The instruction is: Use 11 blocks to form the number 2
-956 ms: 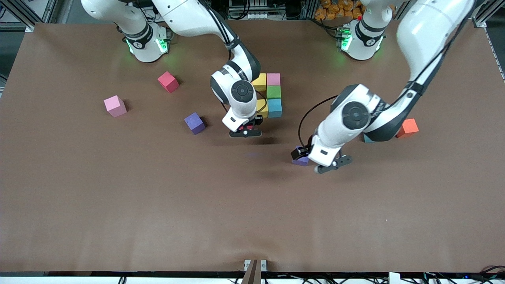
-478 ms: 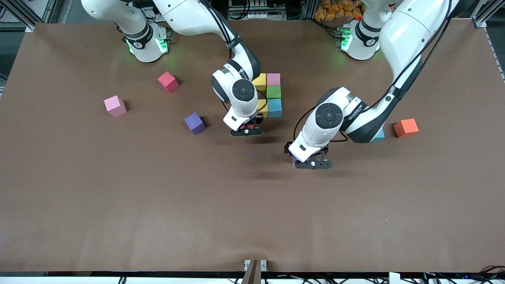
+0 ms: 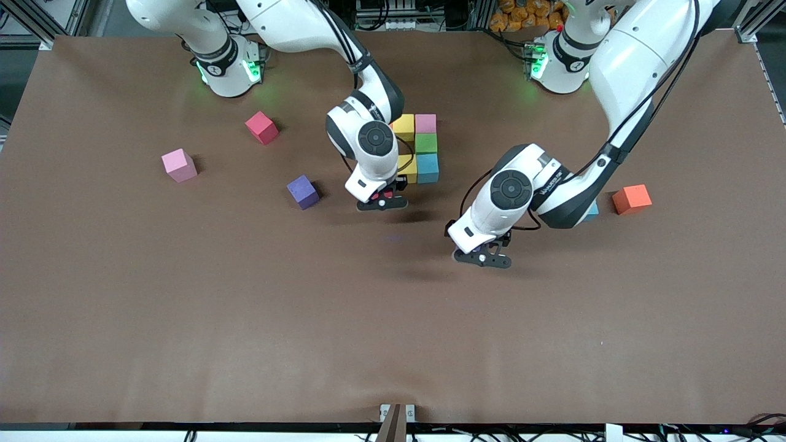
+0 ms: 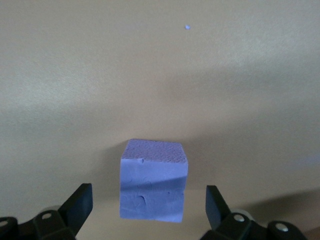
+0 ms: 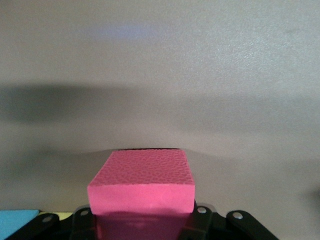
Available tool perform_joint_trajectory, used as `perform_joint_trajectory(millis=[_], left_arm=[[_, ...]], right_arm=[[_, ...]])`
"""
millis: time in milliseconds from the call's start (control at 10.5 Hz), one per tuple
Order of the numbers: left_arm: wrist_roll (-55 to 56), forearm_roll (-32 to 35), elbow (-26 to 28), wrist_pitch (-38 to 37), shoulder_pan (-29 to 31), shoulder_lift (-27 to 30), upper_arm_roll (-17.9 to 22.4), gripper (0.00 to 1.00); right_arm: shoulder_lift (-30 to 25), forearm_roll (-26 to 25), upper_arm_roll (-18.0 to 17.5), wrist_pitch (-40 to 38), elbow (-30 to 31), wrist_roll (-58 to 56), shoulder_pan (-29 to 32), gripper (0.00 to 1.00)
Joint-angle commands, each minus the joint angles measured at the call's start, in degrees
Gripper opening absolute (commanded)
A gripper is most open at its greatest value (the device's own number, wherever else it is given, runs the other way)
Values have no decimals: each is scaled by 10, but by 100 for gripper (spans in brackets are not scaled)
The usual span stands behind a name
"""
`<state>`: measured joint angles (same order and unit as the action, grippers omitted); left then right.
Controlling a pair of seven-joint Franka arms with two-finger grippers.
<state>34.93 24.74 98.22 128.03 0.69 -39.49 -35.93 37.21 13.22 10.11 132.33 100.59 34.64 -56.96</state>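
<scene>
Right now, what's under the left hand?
A purple block sits on the table below the open fingers of the left hand, not gripped. In the front view the hand covers it, so its contact with the table isn't visible.

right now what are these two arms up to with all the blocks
They are building a digit from foam cubes. The right gripper is shut on a pink-red cube, hanging by the started cluster of cubes mid-table. The left gripper is open, its fingers above a purple cube on the table. Loose cubes remain toward both ends of the table.
</scene>
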Motion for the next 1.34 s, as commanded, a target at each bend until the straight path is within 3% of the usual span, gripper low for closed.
perform_joint_trajectory(millis=[0, 1242], left_arm=[[-6, 16, -14, -10, -2, -13, -2, 100], [-2, 23, -14, -7, -9, -44, 6, 100]], right_arm=[[-24, 5, -1, 50, 60, -9, -3, 0], [-43, 6, -1, 35, 59, 45, -11, 0]])
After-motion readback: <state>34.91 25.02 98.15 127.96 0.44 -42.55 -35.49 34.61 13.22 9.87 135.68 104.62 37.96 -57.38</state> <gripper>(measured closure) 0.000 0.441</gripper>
